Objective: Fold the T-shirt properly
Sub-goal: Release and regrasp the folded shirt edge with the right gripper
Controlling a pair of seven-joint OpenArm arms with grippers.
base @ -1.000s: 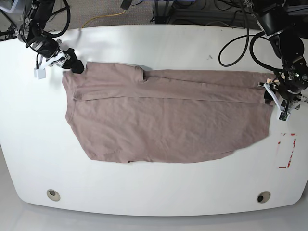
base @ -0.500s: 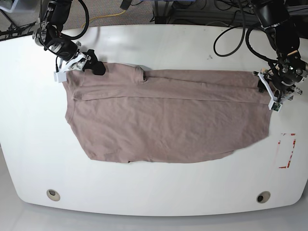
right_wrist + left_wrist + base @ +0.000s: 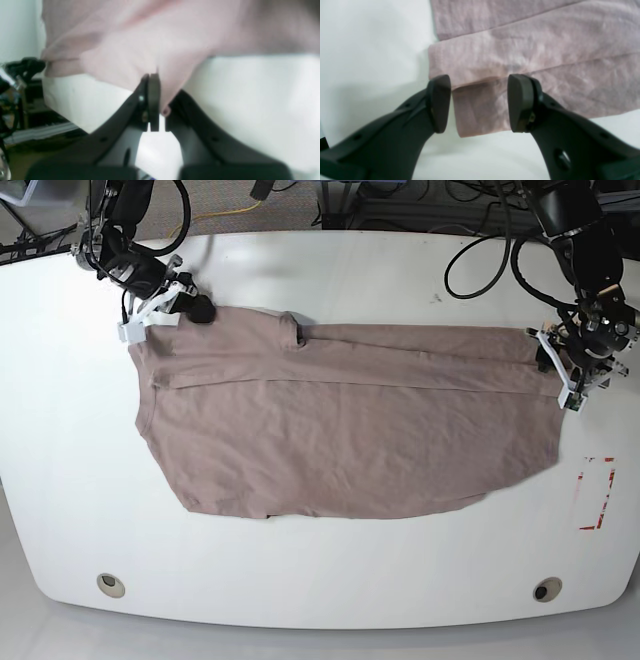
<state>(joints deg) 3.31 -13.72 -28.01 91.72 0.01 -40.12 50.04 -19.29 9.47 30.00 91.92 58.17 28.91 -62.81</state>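
Observation:
The T-shirt (image 3: 340, 430) lies spread flat on the white table (image 3: 330, 270), its far edge folded over into a long strip. At its far left corner my right gripper (image 3: 198, 310) is shut on the cloth. The right wrist view shows that gripper (image 3: 157, 100) pinching a fold of the T-shirt (image 3: 150, 37), which lifts a little there. My left gripper (image 3: 545, 358) sits at the shirt's far right end. In the left wrist view it (image 3: 478, 102) stands open, well above the folded corner of the T-shirt (image 3: 532, 45), one finger on each side of it.
A red-marked rectangle (image 3: 597, 492) is on the table at the right. Two round holes (image 3: 111, 584) (image 3: 546, 589) sit near the front edge. Cables and equipment (image 3: 400, 205) crowd the space behind the table's far edge.
My right gripper has moved right along the far edge onto the shirt's left corner and shut on it. The left gripper shifted slightly and stays open at the right end.

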